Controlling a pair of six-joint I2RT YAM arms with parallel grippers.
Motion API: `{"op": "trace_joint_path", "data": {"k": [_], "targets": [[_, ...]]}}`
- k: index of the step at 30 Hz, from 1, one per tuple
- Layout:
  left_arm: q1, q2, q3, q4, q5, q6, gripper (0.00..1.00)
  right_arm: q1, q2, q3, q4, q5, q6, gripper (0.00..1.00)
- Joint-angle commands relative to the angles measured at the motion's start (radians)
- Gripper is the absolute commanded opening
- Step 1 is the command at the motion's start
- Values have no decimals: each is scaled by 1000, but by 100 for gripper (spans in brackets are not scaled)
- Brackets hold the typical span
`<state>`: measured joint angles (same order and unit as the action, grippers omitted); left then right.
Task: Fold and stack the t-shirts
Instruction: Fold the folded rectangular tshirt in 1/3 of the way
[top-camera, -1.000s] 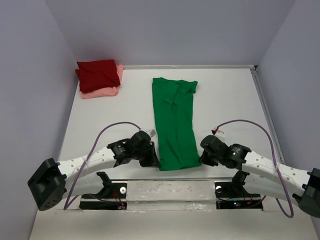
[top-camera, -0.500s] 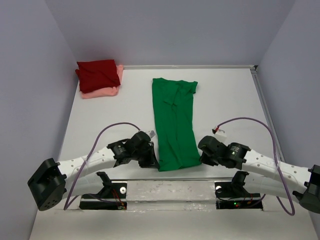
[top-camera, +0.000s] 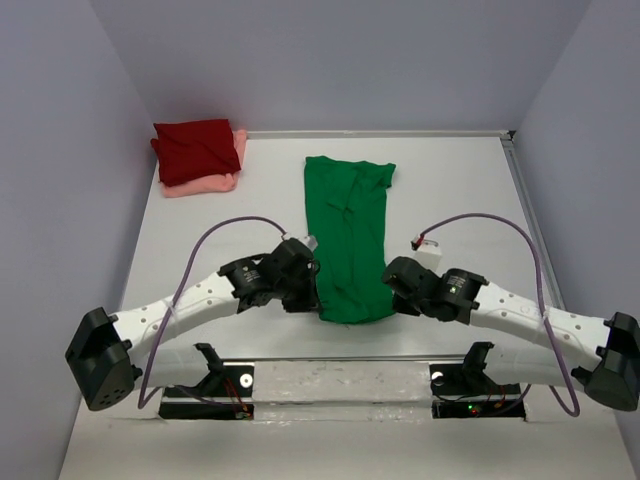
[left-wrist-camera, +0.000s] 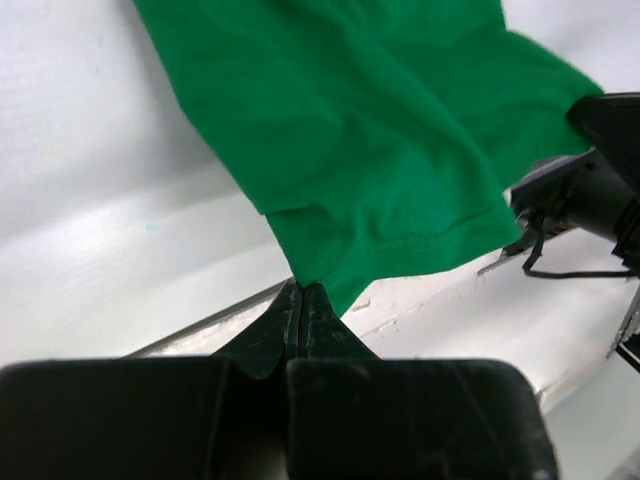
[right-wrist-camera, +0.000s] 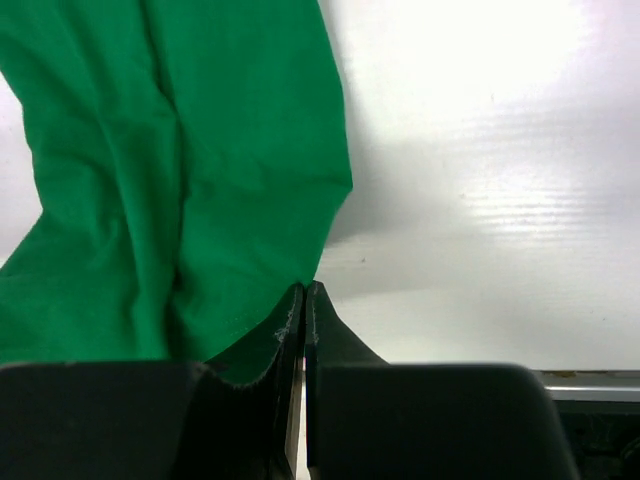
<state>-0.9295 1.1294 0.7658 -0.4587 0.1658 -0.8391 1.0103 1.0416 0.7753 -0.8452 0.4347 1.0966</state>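
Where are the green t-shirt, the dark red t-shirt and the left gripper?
green t-shirt (top-camera: 345, 235): top external view, middle of cloth.
dark red t-shirt (top-camera: 195, 150): top external view, folded top face.
left gripper (left-wrist-camera: 302, 292): left wrist view, shut fingertips on green hem.

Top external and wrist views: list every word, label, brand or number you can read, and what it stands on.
No text is readable. The green t-shirt, dark red t-shirt and salmon pink t-shirt are plain; the white tag on the right arm's cable is too small to read.
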Motion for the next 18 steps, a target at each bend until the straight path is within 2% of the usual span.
{"op": "trace_joint_path", "data": {"k": [1,6,9,12,18], "targets": [[17,69,154,-95,-100,105,0,10,92,171,-14,172,-144,0],[127,216,392,-166,-195,236,0,-78,280,364,12,190,-337,0],[245,311,516,-173,-187,333,0,-234,343,438,133,110,-483,0],[340,433,636,-179,-171,414,0,-321,425,519,170,72,-605,0],[434,604,753,-152,-91,477,0,-413,558,623,224,-10,-690,0]]}}
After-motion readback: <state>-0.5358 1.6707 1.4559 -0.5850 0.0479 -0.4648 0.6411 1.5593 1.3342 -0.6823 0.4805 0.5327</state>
